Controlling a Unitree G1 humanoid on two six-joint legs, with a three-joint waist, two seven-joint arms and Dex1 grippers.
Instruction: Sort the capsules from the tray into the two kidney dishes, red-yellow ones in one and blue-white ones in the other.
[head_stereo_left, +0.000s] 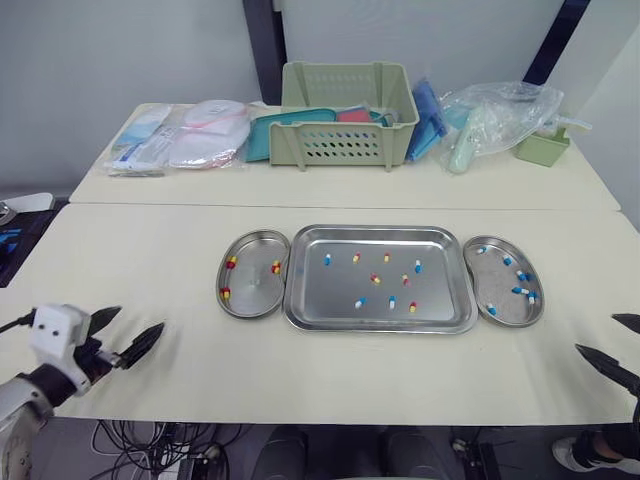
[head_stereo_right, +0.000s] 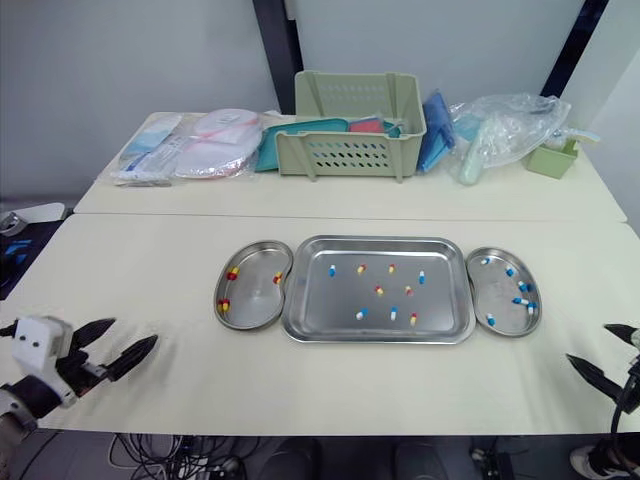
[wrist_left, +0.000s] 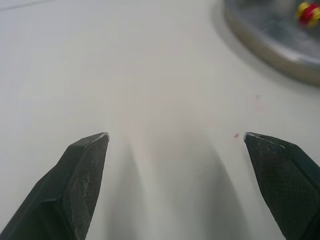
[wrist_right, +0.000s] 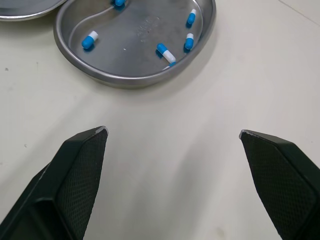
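The left hand (head_stereo_left: 137, 320) is open and holds nothing; its two fingers (wrist_left: 82, 170) are spread wide, just above the table (head_stereo_left: 150, 240), near the front edge on the left. I think it is open like this so it is ready to pinch a small capsule. The right hand (head_stereo_left: 598, 335) is open and empty too, low over the front right corner. Both hands sit out at the sides, so nothing blocks the way to the middle.

The left dish (head_stereo_left: 250, 290) lies ahead of the left hand and toward the middle, well apart from it; it has three red-yellow capsules (head_stereo_left: 230, 262) in it. The right dish (head_stereo_left: 500, 285) lies near the right hand, ahead of it and toward the middle; it has about six blue-white capsules (wrist_right: 165, 51) in it. So each colour has its own dish, and each dish is on one hand's side, which looks handy for dropping.

The tray (head_stereo_left: 340, 285) sits between the two dishes, touching or almost touching both. About nine loose capsules (head_stereo_left: 375, 279) lie in it, both colours mixed and spread apart; these are the ones left to sort. The tray is well apart from both hands, so a hand has to reach in toward the middle to get one; the job looks about half done.
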